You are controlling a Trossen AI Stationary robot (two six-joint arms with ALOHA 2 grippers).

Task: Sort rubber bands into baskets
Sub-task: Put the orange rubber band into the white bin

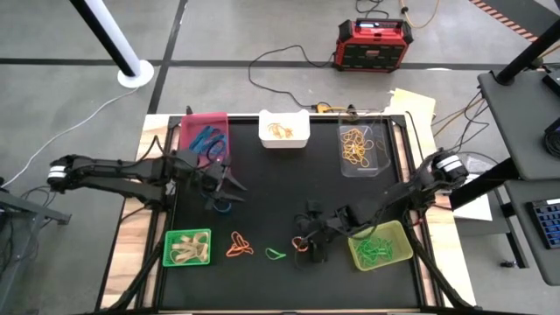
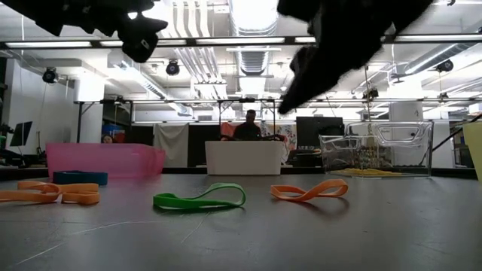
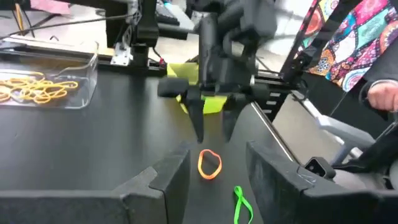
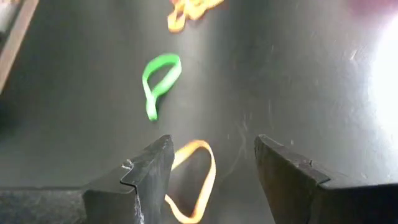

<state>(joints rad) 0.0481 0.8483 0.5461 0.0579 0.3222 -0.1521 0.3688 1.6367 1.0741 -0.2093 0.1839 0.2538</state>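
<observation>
Several rubber bands lie flat on the black mat: an orange one, a green one, a knot of orange ones and a blue one. My right gripper hovers open above the single orange band, with one finger on either side of it and clear of it. My left gripper stands open and empty in the air at the mat's left, near the pink basket. That basket holds blue bands. The other baskets are white, clear, green and yellow-green.
A red-and-black box and cables lie on the floor beyond the table's far edge. A person stands far back in the room, and a hand shows beside the table. The middle of the mat is bare.
</observation>
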